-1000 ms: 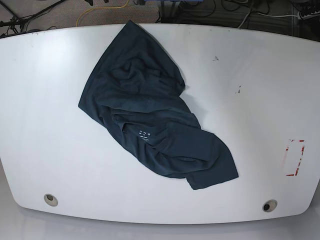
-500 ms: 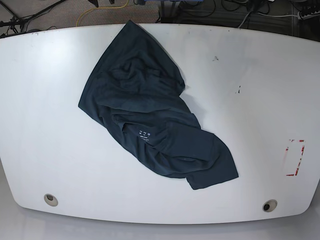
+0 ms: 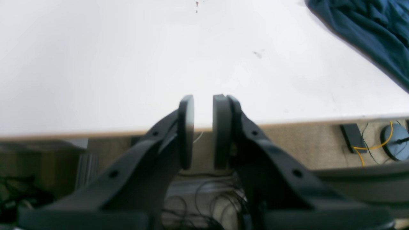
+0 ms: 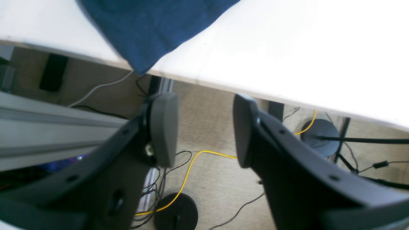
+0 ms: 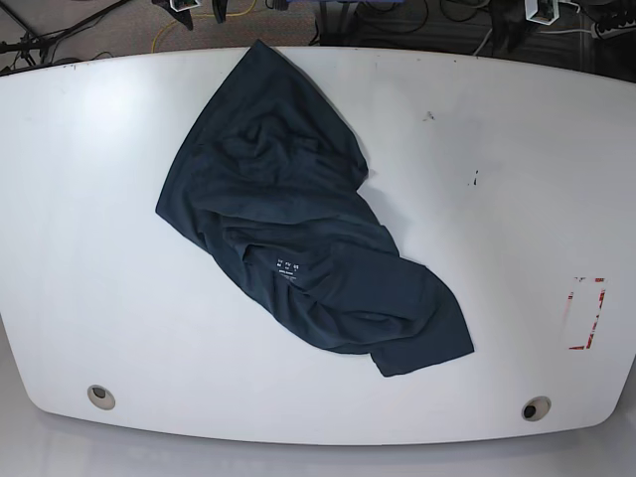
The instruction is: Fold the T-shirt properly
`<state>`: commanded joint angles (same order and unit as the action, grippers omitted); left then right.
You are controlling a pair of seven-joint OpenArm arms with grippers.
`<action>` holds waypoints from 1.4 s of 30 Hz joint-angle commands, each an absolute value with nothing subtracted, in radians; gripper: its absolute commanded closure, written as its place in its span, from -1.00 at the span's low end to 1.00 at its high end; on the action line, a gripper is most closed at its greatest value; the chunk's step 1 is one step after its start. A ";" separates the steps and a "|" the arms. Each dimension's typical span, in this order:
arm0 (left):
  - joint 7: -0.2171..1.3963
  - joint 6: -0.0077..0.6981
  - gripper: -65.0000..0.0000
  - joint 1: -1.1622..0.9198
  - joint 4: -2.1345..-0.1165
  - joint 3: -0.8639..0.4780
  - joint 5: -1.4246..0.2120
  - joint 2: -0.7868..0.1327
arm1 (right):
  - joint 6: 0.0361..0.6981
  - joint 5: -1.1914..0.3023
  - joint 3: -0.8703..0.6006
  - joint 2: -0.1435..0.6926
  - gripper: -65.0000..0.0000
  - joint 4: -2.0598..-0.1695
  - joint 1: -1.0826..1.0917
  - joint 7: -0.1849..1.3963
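Observation:
The dark navy T-shirt point(image 5: 298, 229) lies crumpled on the white table point(image 5: 497, 199), left of centre, with its white collar label point(image 5: 286, 265) facing up. One corner of the T-shirt point(image 4: 153, 25) hangs over the far table edge, just ahead of my right gripper point(image 4: 203, 97), which is open and empty above the floor. My left gripper point(image 3: 203, 99) hovers at the far edge with a narrow gap between its pads and nothing in it. The T-shirt point(image 3: 367, 25) is far off to its right. In the base view, slivers of both arms show at the top edge.
A red-marked rectangle point(image 5: 586, 313) sits near the table's right edge. Two round holes point(image 5: 99, 397) point(image 5: 536, 408) lie by the front edge. Cables, a yellow cord point(image 4: 191, 159) and stand bases point(image 4: 319, 135) are on the floor behind the table.
Small parts of both arms have come into the base view at its top edge. The T-shirt has not moved.

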<state>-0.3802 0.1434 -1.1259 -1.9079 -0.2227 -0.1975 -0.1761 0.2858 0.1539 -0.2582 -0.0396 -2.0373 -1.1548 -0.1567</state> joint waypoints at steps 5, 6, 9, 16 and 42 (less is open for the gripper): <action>-0.357 0.142 0.60 -1.082 -1.893 -0.244 -0.184 -0.169 | 0.288 0.154 -0.262 -0.035 0.16 -2.037 -1.123 -0.155; -0.353 0.142 0.59 -1.074 -1.893 -0.247 -0.183 -0.167 | 0.288 0.154 -0.263 -0.035 0.16 -2.037 -1.117 -0.155; -0.340 0.141 0.57 -1.053 -1.890 -0.254 -0.180 -0.164 | 0.287 0.153 -0.265 -0.034 0.16 -2.037 -1.100 -0.154; -0.284 0.145 0.45 -1.010 -1.900 -0.243 -0.182 -0.152 | 0.285 0.157 -0.257 -0.014 0.16 -2.047 -1.052 -0.121; -0.134 0.154 0.20 -0.876 -1.959 -0.249 -0.180 -0.212 | 0.288 0.154 -0.243 -0.006 0.15 -2.052 -0.762 0.166</action>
<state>-0.1337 0.1536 -0.8761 -1.9589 -0.2487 -0.1799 -0.2125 0.2883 0.1543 -0.2431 -0.0062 -2.0521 -0.7623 0.1662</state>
